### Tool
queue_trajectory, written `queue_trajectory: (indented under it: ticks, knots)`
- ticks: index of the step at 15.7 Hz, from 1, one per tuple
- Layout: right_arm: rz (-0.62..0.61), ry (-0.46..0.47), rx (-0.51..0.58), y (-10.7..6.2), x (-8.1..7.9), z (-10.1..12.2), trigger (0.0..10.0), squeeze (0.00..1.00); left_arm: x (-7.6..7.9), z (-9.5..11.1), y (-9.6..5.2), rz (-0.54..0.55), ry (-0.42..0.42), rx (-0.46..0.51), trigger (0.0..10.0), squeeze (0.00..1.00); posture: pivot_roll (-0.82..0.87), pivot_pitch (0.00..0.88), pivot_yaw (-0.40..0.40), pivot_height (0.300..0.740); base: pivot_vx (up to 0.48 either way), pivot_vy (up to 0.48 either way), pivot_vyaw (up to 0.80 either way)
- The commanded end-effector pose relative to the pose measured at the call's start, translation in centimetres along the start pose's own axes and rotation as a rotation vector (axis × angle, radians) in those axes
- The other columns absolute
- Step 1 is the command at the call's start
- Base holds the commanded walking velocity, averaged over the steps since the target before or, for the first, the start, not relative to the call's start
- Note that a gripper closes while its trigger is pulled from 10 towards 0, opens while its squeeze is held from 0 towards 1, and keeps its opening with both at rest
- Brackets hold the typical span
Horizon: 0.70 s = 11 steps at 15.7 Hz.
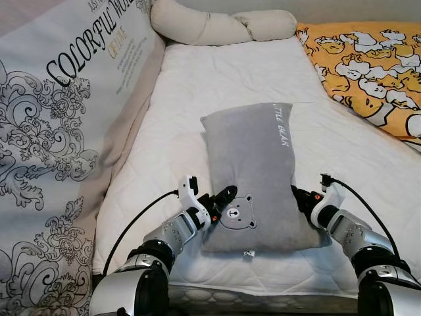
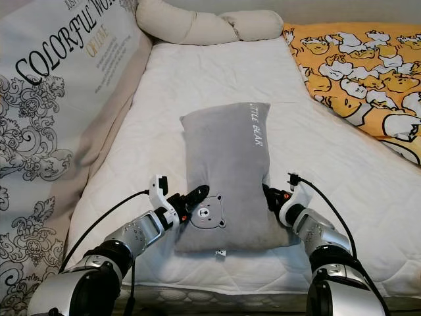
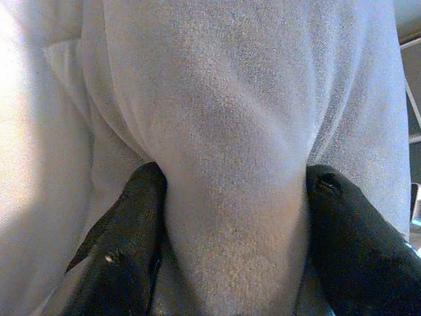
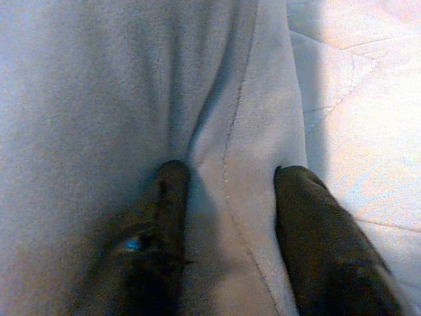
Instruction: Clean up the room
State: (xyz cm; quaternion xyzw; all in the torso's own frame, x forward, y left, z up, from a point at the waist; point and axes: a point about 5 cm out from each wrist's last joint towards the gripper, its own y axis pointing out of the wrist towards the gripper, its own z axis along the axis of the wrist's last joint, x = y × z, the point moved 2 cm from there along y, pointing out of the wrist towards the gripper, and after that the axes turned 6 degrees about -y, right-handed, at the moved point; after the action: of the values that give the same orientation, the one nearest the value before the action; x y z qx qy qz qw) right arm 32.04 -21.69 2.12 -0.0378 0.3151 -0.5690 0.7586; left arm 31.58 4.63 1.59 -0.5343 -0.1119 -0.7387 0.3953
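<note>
On the far left, propped along the bed's edge: a large white cushion point(image 1: 59, 125) with grey scrollwork, printed "COLORFUL WOR…" in black, the rest cut off, and smaller gold lettering below, too small to read. Next, the left gripper point(image 1: 217, 201), pinching a fold at the left edge of the grey pillow point(image 1: 253, 171), fabric bunched between both black fingers point(image 3: 128, 230) in the wrist view. Mid-bed on the white mattress point(image 1: 217, 79): that pillow, lying lengthwise, near end toward the robot, with "LITTLE BEAR" stitched in white near the far right corner, a bear face at the near left, and a small tag on the near seam. Then the right gripper point(image 1: 304, 197), clamped on the pillow's right seam. Far right, a yellow cartoon-print blanket point(image 1: 368, 66); at the head, a cream bolster point(image 1: 217, 26). Likely step: two-handed grasp secured. Next: an even lift with both arms, then carrying toward the head of the bed, without letting the soft plush slip.
</note>
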Motion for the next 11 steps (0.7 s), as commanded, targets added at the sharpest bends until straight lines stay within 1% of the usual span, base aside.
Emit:
queue_trajectory:
  ticks: [1, 4, 6, 7, 9, 11]
  knots:
    - [0.027, 0.007, -0.062, 0.4, -0.8, -1.6, 0.0, 0.00, 0.2, -1.4, 0.2, -0.010, 0.003, -0.059, 0.0, 0.00, -0.12, 0.000, 0.087, 0.740, 0.000, 0.000, 0.00]
    - [0.033, 0.003, -0.063, 0.5, -0.9, -1.7, 0.0, 0.00, 0.4, -1.3, 0.3, -0.020, 0.026, -0.059, 0.0, 0.00, -0.12, 0.000, 0.091, 0.740, 0.000, 0.000, 0.00]
    - [0.036, 0.001, -0.060, 0.6, -1.1, -1.7, 0.0, 0.00, 0.5, -1.1, 0.4, -0.034, 0.080, -0.057, 0.0, 0.00, -0.12, 0.000, 0.099, 0.740, 0.000, 0.000, 0.00]
    - [0.037, 0.000, -0.058, 0.6, -1.1, -1.7, 0.0, 0.00, 0.6, -1.1, 0.4, -0.036, 0.086, -0.055, 0.0, 0.00, -0.12, 0.000, 0.099, 0.740, 0.000, 0.000, 0.00]
    - [0.047, -0.011, -0.044, 0.8, -1.5, -1.5, 0.0, 0.00, 1.0, -0.5, 0.5, -0.057, 0.168, -0.058, 0.0, 0.00, -0.11, 0.000, 0.103, 0.740, 0.000, 0.000, 0.00]
    - [0.061, -0.017, -0.025, 1.0, -1.9, -1.1, 0.0, 0.00, 1.3, 0.0, 0.5, -0.071, 0.186, -0.040, 0.0, 0.00, -0.10, 0.000, 0.105, 0.740, 0.000, 0.000, 0.00]
